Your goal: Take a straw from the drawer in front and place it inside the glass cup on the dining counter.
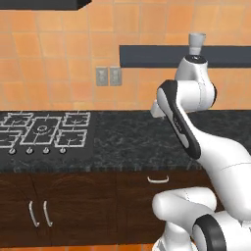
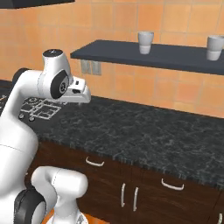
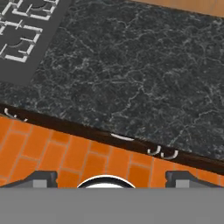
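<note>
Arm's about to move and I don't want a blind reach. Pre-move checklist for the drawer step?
1. Drawer open: not ok, it is shut.
2. Handle unobstructed: ok.
3. Gripper jaws open and empty: ok.
4. Gripper at the handle: not ok, it is held up over the black worktop.
5. Straw inside the drawer: cannot tell while it is shut.

Closed dark-brown drawer (image 1: pixel 158 188) under the worktop

Black speckled worktop (image 1: pixel 132 139) with inset hob (image 1: pixel 41 132), over dark cabinets (image 1: pixel 73 208)
</note>
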